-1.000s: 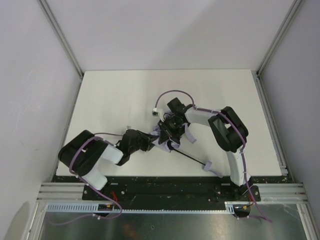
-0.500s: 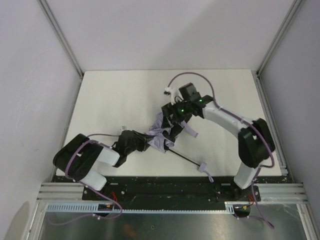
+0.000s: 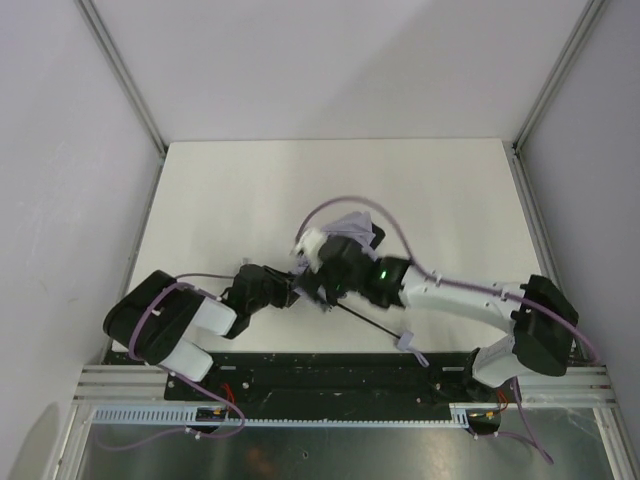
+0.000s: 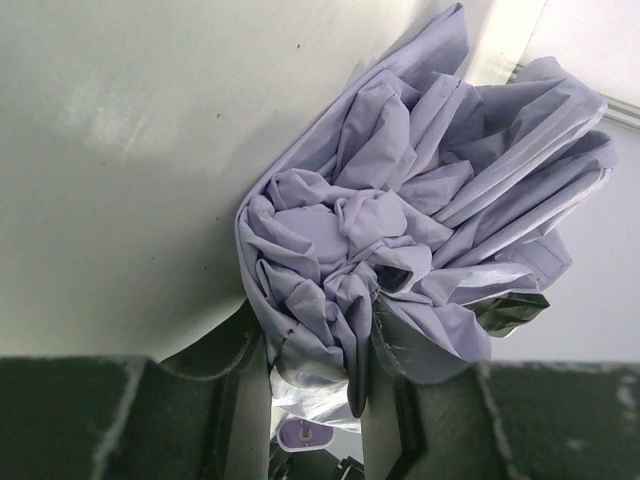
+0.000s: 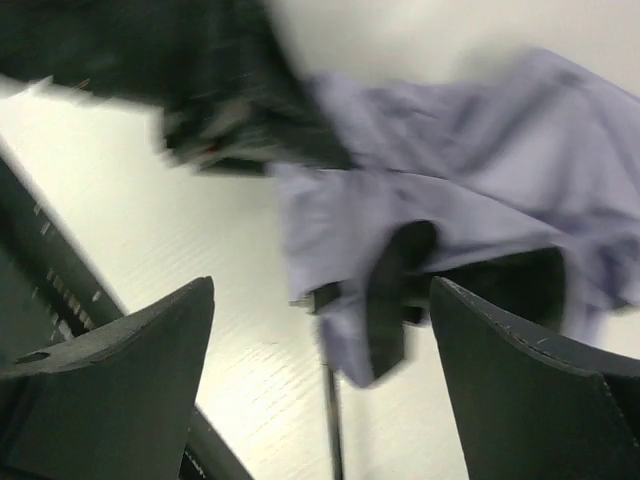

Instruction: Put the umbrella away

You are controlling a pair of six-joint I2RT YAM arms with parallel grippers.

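Pinching loose fabric only, left gripper could lose umbrella if tugged; right gripper, jaws spread wide, may snag folds or shaft

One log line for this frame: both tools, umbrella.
left tool: shut on umbrella fabric | right tool: open, empty, over umbrella | umbrella: crumpled on table, shaft extended
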